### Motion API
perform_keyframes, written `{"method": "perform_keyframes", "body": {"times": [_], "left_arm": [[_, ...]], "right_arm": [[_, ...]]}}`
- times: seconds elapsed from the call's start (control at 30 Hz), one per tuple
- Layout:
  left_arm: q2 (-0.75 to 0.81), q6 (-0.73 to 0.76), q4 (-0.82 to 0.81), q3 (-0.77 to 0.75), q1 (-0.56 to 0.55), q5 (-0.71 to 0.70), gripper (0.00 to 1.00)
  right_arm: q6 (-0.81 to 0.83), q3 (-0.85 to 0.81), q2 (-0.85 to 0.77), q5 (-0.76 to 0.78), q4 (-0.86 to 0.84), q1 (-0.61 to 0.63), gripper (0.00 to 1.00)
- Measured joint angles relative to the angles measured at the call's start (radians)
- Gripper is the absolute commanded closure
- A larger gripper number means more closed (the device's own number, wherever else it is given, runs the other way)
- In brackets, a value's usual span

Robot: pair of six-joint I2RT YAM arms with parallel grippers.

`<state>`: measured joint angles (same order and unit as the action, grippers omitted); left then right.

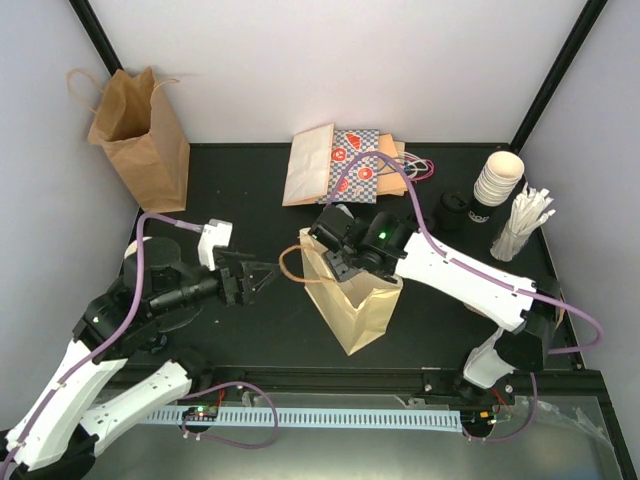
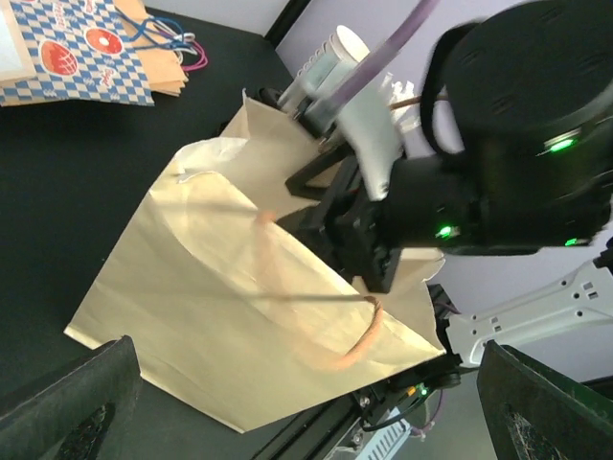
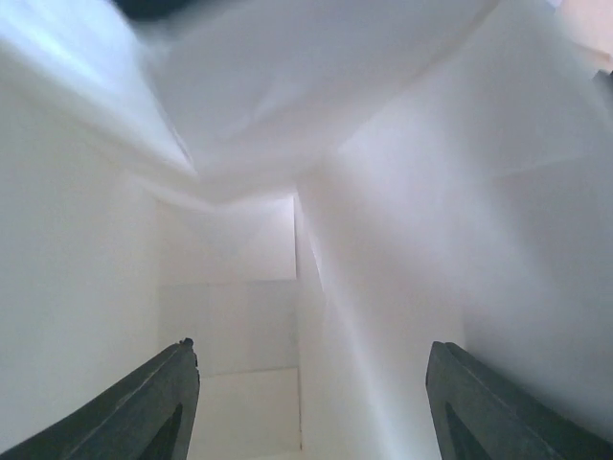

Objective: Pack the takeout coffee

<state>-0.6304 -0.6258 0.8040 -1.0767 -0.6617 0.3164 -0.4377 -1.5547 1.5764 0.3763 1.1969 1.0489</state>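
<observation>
Hiding right jaws overhead: cream bag | wrist view: jaws apart

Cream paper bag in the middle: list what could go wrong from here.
1. The right gripper sits open inside the cream handled paper bag; pulling out could snag a wall and tip it.
2. The left gripper is open beside the bag, not gripping it, so nothing steadies it.
3. The stack of small white paper cups stands at the far right, and the bag looks empty inside.
</observation>
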Motion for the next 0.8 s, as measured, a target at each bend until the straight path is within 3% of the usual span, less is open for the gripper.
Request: {"method": "perform_keyframes", "body": {"times": [0.6,0.8], "left_arm": [[0.017,-0.134,-0.135,0.135,0.0,0.082,0.06],[0.023,-0.196,-0.172,0.183,0.0,0.108,0.07]], "right_arm": [[0.043,-0.317,-0.019,-0.001,0.101,0.0,0.32],[0.08,-0.358,-0.064,-0.06,0.066,0.0,0.27]]}}
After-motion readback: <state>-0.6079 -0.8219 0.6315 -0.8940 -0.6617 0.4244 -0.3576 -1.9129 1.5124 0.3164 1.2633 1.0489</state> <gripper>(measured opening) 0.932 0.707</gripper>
